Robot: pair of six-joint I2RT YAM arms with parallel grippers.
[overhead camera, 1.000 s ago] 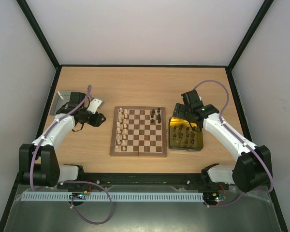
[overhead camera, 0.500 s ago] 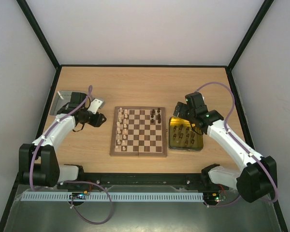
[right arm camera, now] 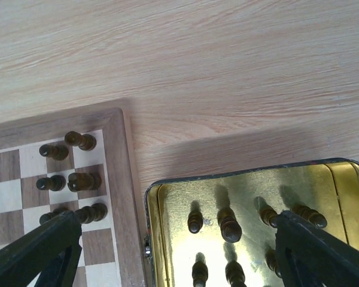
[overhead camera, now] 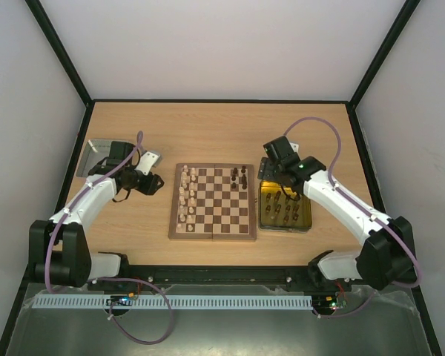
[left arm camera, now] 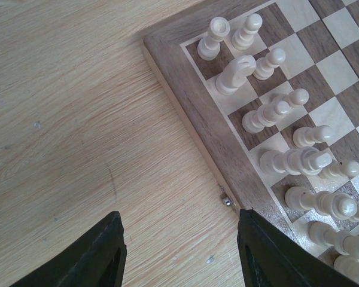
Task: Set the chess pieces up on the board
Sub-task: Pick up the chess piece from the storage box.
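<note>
Chessboard [overhead camera: 213,202] sits mid-surface between the two arms, fold seam running near-far.
- Cream chess pieces [overhead camera: 186,194] fill the board's two left columns; in the left wrist view they [left arm camera: 275,110] stand packed along that edge.
- Dark chess pieces [overhead camera: 239,176]: a small cluster on the board's far-right corner squares, also seen from the right wrist [right arm camera: 72,179].
- More dark pieces [right arm camera: 227,224] stand in the yellow tray [overhead camera: 308,220], which lies just beside the board's right edge. The tray's near-left corner [right arm camera: 148,197] nearly meets the board frame.
- Silver tray [overhead camera: 89,157] lies well left of the board, partly covered by the left arm.
- Left gripper [overhead camera: 154,182] hovers over bare wood just off the board's far-left corner. Its jaws are released, with nothing between them [left arm camera: 180,230]. A small metal clasp [left arm camera: 229,201] on the board's edge lies right ahead of them.
- Right gripper [overhead camera: 272,176] hangs over the gap between the board's far-right corner and the tray. Its jaws are spread wide and empty [right arm camera: 179,251], and tray pieces sit between the finger lines.
</note>
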